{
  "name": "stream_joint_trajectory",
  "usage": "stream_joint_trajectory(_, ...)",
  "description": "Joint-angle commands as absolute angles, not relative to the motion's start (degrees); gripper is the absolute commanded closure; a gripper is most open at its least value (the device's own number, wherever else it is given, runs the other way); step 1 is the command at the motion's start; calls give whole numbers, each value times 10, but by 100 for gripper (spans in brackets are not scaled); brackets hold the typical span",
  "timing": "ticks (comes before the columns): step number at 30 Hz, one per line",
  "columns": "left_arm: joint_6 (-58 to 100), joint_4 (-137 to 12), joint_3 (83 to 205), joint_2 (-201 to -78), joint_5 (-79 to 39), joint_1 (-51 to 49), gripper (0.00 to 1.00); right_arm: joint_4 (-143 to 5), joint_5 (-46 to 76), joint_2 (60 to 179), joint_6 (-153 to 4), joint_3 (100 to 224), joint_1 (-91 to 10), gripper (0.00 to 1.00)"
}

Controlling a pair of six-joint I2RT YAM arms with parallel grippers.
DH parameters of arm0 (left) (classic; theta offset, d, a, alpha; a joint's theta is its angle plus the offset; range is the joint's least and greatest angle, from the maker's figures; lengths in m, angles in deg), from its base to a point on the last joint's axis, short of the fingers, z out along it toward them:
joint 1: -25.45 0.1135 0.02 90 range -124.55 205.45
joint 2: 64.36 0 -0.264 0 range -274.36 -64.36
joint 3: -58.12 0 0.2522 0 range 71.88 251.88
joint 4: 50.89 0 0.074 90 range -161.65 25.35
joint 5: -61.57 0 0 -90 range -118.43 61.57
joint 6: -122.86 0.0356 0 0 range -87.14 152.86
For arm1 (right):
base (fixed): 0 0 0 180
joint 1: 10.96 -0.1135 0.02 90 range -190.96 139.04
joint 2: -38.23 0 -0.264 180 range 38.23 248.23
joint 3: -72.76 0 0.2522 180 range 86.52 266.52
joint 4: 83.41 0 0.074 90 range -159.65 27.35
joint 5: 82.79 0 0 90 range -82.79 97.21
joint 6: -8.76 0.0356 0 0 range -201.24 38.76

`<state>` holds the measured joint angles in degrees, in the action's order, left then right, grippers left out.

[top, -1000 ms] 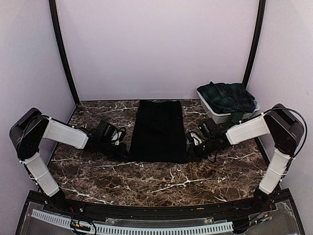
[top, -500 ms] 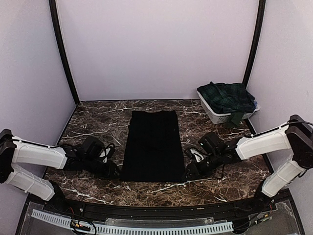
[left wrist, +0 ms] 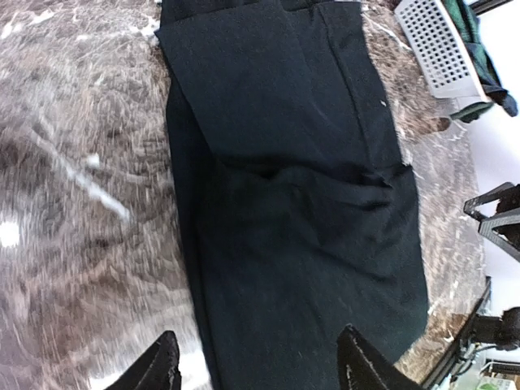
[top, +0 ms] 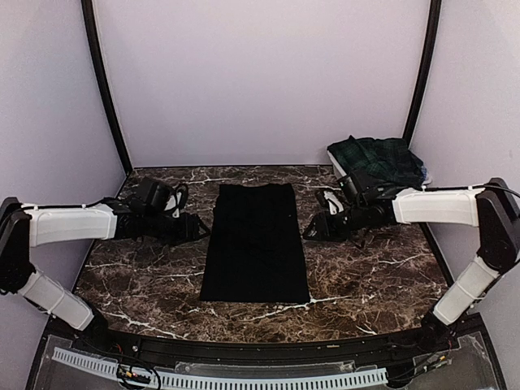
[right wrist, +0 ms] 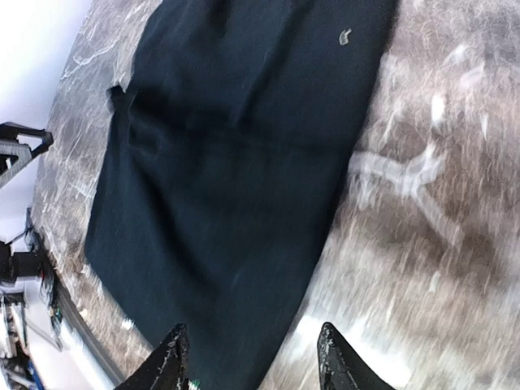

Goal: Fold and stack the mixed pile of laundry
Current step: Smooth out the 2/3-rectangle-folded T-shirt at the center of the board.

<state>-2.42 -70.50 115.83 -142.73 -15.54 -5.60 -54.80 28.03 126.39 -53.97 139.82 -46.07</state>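
Note:
A plain black cloth [top: 256, 242] lies flat as a long rectangle in the middle of the marble table [top: 146, 284]. My left gripper [top: 199, 229] hovers at its left edge, open, with nothing between its fingers. My right gripper [top: 313, 229] is at the cloth's right edge, also open and empty. In the left wrist view the cloth [left wrist: 292, 203] fills the space ahead of the left gripper [left wrist: 260, 361]. The right wrist view shows the cloth [right wrist: 236, 162] under the right gripper [right wrist: 252, 353]. A dark tartan skirt [top: 378, 158] is heaped in the basket.
A white slatted basket [top: 357, 193] stands at the back right corner, just behind the right arm, and appears in the left wrist view as well [left wrist: 439, 45]. Purple walls enclose the table on three sides. A black rail runs along the near edge.
Both grippers dragged the black cloth toward the near edge, then opened and let it go. They have since moved back toward the far half, beside the cloth's edges.

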Motion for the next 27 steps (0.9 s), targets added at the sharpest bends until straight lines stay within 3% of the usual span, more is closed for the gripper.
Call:
stream_joint_trajectory(1,24,-669,1226,-1517,-136,-31,39,-577,289,1346,-595,1470,-445,52)
stream_joint_trajectory(7,46,-627,1289,-1613,-96,-21,48,-583,309,1425,-616,1533,-429,55)
stream_joint_trajectory(22,49,-606,1313,-1687,-79,-21,52,-579,320,1503,-635,1564,-425,61)
stream_joint_trajectory(27,49,-605,1318,-1698,-83,-21,52,-591,327,1512,-636,1564,-425,72)
